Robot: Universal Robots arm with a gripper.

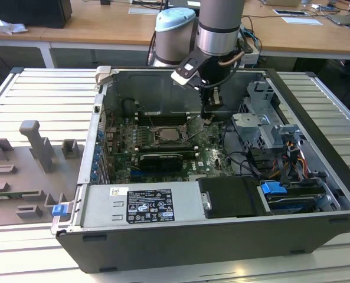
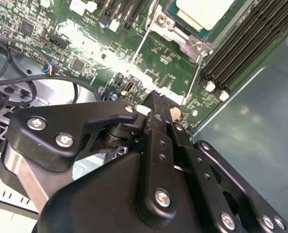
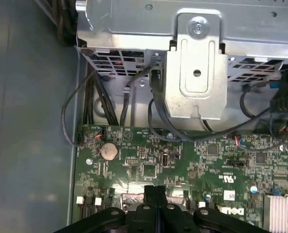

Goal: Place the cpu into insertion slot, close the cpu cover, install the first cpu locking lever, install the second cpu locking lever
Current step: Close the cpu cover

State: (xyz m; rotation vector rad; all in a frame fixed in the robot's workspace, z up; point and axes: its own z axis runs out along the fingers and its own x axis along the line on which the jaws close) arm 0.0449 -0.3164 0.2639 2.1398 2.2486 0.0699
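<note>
The claw (image 1: 209,117) is down inside the open PC case (image 1: 192,247), tips just over the green board (image 3: 148,165). In the first wrist view the claw (image 3: 156,189) is clenched, both fingers pressed flat together w/ only a seam btwn them. Nothing is pinched there. The second wrist view has the claw (image 2: 156,99) edge-on.

The cpu (image 2: 202,10) lies flat in the insertion slot (image 1: 157,134), near the claw, off toward the exterior view's left of it. Its pale face is turned up to the case's open side. It's square, so no long axis, and its edges run parallel w/ the long black memory slots (image 2: 250,43) beside it. The cpu cover (image 2: 180,30) lies down as a silvery frame round the chip.

There are two thin locking levers, one (image 2: 140,46) and another (image 2: 194,73), each w/ its long axis running from the slot toward the claw. The second ends just beside the tips. Whether it touches them, can't tell.
</note>
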